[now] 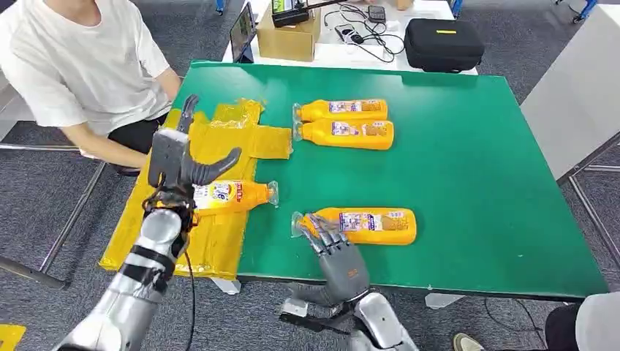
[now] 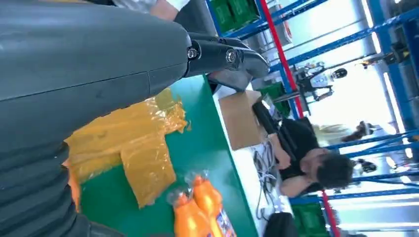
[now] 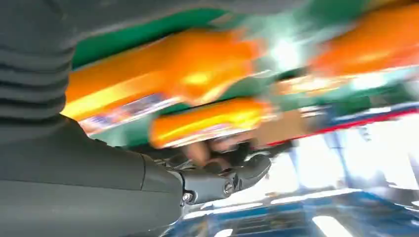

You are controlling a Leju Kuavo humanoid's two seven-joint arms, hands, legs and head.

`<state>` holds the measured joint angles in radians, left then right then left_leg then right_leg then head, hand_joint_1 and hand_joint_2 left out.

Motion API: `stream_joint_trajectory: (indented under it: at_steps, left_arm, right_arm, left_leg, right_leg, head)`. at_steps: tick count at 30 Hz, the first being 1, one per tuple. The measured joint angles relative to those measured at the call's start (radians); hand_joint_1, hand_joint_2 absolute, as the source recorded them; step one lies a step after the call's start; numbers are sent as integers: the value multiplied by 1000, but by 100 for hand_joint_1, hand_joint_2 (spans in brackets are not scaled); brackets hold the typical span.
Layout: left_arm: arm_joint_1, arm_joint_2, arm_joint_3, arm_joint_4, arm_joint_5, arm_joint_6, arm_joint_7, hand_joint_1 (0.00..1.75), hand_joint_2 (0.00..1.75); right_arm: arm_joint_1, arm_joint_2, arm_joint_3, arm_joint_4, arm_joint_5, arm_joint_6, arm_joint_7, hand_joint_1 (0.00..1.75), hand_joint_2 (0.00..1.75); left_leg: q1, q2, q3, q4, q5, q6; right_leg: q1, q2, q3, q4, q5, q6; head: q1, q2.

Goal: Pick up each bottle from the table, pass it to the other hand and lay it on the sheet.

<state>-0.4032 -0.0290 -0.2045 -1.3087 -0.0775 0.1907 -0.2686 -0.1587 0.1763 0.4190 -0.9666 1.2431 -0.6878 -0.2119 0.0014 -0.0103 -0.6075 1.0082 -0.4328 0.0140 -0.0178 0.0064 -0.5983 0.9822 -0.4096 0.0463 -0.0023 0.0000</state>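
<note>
The left hand (image 1: 179, 164) is above the yellow sheet (image 1: 219, 139), over the base end of one bottle (image 1: 234, 195). Its fingers are spread, and it does not grip that bottle but only hovers over it. This bottle lies on the right edge of the sheet, its cap over the green table (image 1: 468, 168).

The right hand (image 1: 333, 248) is at the near edge of the table, fingers apart, in the air above the nearest bottle (image 1: 365, 224) without closing.

Two other bottles (image 1: 345, 123) lie side by side farther away on the table. I judge that one bottle is done or almost done, and three are left.
</note>
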Motion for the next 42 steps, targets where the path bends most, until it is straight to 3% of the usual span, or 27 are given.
stream_joint_trajectory:
  at_steps: [5,7,12,20,26,30,31,32,33,42]
  left_arm:
    - [172,-22,10,-148,6,11,-13,0,175]
    - [235,-34,10,-193,3,16,-16,0,175]
    - [296,-51,11,-240,33,-10,3,0,175]
    - [301,-63,12,-249,33,-24,18,0,175]
    - [289,-64,13,-247,36,-14,33,0,175]
    - [267,-66,12,-233,21,-10,37,0,175]
    - [260,-66,10,-228,-2,1,35,0,175]
    - [253,-66,7,-223,-21,9,32,0,175]
    - [248,-67,3,-219,-29,10,32,0,175]
    - [175,-83,-49,-130,-30,-16,45,0,175]
  right_arm:
    - [-21,-63,-72,-26,155,14,228,0,175]
    - [-30,-89,-89,-26,159,47,263,0,175]
    - [-49,-121,-111,-23,147,84,276,0,175]
    - [-75,-136,-117,-1,96,136,281,0,175]
    - [-188,-132,-113,123,31,356,308,0,175]
    - [-282,-121,-103,235,-1,417,327,7,175]
    - [-305,-119,-99,261,-6,439,330,52,175]
    - [-323,-118,-95,284,-9,459,334,162,175]
    - [-337,-118,-93,302,-9,470,336,175,175]
    - [-454,-123,-78,433,-59,592,353,175,175]
  left_leg:
    - [0,1,0,0,-1,0]
    - [0,0,0,0,-1,0]
    - [0,0,0,0,-1,0]
    - [0,0,0,0,-1,0]
    - [0,2,2,0,-1,0]
    - [0,3,6,0,-1,0]
    - [0,3,7,0,-1,0]
    - [0,4,8,0,-1,0]
    - [0,4,9,0,-1,0]
    - [0,1,13,0,1,3]
  right_leg:
    - [0,0,0,-1,0,0]
    - [0,0,-1,-1,0,0]
    - [1,0,-1,-1,0,0]
    - [1,0,0,0,0,0]
    - [0,1,0,-1,0,0]
    - [1,1,4,-1,0,0]
    - [1,1,5,-1,0,0]
    - [1,1,6,-1,0,0]
    - [1,1,7,-1,0,0]
    - [0,1,11,-2,2,1]
  head:
    - [0,0]
    - [0,0]
    - [0,0]
    - [0,0]
    - [0,0]
    - [0,0]
    - [0,0]
    - [0,0]
    - [0,0]
    - [0,0]
